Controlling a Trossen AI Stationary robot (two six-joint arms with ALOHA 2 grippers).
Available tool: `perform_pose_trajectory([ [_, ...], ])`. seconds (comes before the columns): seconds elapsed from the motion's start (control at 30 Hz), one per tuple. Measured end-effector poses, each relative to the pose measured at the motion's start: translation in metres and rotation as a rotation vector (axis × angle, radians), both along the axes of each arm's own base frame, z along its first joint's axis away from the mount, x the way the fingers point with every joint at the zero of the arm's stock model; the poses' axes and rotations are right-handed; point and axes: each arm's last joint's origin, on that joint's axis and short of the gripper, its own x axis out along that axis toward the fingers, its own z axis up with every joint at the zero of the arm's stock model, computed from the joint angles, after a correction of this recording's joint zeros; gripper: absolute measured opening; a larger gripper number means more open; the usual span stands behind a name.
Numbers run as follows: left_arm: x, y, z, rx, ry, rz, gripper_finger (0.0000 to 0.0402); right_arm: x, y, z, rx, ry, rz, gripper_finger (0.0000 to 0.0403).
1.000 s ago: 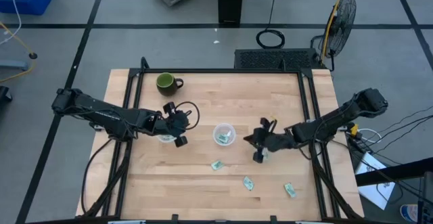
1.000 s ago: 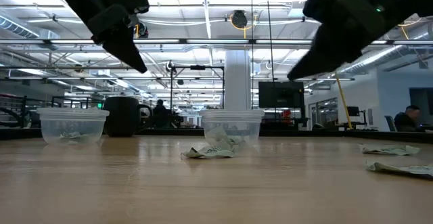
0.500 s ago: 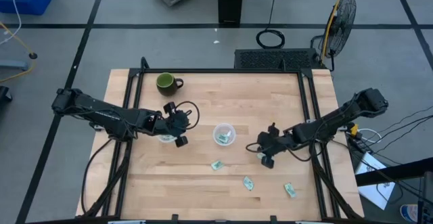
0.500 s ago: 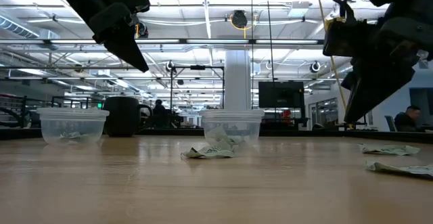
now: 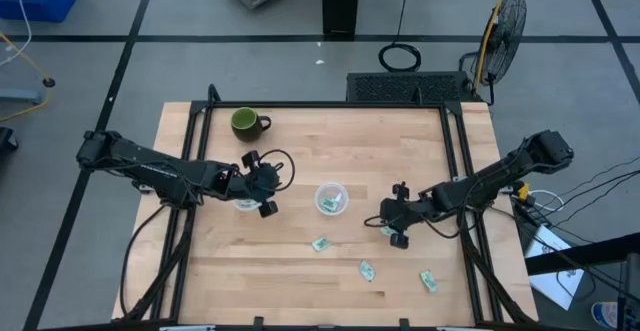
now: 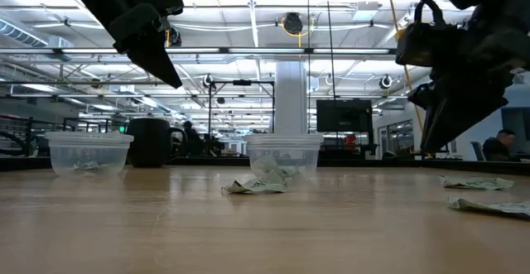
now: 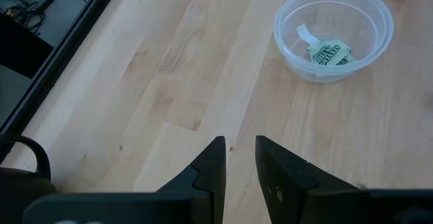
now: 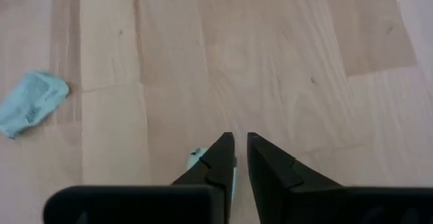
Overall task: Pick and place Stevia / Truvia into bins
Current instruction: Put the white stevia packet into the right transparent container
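Two clear cups stand on the wooden table, one at mid-table [image 5: 331, 198] and one on the left [image 5: 243, 205], each with packets inside. My left gripper [image 5: 264, 193] hangs open above the left cup's far edge. Ahead of its fingers [image 7: 239, 149], the left wrist view shows a cup [image 7: 333, 31] with a packet in it. Three packets [image 5: 320, 243] [image 5: 367, 270] [image 5: 429, 280] lie flat near the front edge. My right gripper [image 5: 397, 231] points steeply down right of the middle cup, its fingers [image 8: 241, 143] a narrow gap apart and empty. A packet [image 8: 195, 160] lies under them, partly hidden.
A dark green mug [image 5: 246, 123] stands at the far left of the table. Black frame rails run along the left and right edges. Bare wood lies between the middle cup and the far edge. Another packet [image 8: 30, 105] lies off to one side of the right gripper.
My right gripper has tipped from a moderate slant to steeply downward, sinking a little and shifting toward the table's near right. The packets and cups lie as before.
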Motion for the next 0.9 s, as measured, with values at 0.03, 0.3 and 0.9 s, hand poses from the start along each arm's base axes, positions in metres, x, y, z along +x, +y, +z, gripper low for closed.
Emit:
perform_pose_trajectory([
  [0.03, 0.000, 0.000, 0.000, 0.000, 0.000, 0.000, 0.0088, 0.000, 0.000, 0.000, 0.021, 0.002, -0.026, 0.0031],
  [0.3, 0.000, 0.000, 0.000, 0.004, 0.002, -0.004, 0.0088, -0.001, 0.002, 0.000, 0.148, 0.026, -0.137, 0.0037],
  [0.9, 0.000, 0.000, 0.000, 0.003, 0.002, -0.003, 0.0088, -0.018, -0.005, -0.033, 0.246, -0.034, -0.239, 0.0107],
])
